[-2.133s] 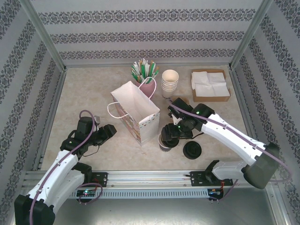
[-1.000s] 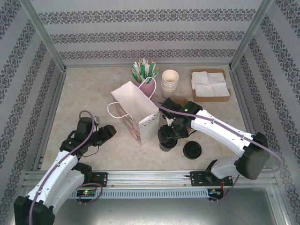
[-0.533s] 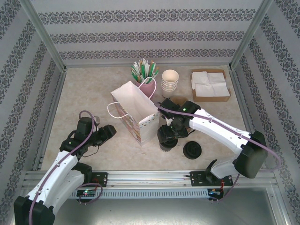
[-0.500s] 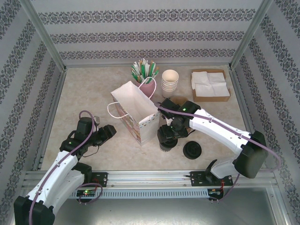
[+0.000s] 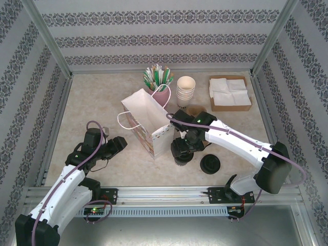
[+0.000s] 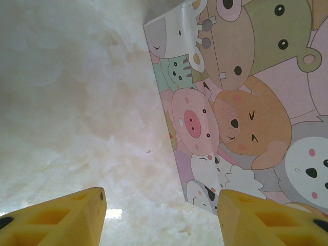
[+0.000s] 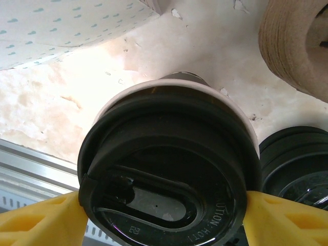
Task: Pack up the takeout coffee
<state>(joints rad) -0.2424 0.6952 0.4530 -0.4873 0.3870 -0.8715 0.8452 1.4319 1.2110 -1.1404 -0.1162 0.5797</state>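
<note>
Takeout coffee (image 7: 169, 169): upright, beside open paper bag (image 5: 148, 120) on counter (image 5: 102, 102); right tool (image 7: 166, 218) clamped across its black lid, left tool (image 6: 159, 205) parted; advised handling: lift level, clear bag's edge, then lower inside.

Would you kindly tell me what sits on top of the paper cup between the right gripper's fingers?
The takeout coffee wears a round black lid with a sip slot; the right gripper flanks its rim. The lid hides whatever is inside the cup.
</note>
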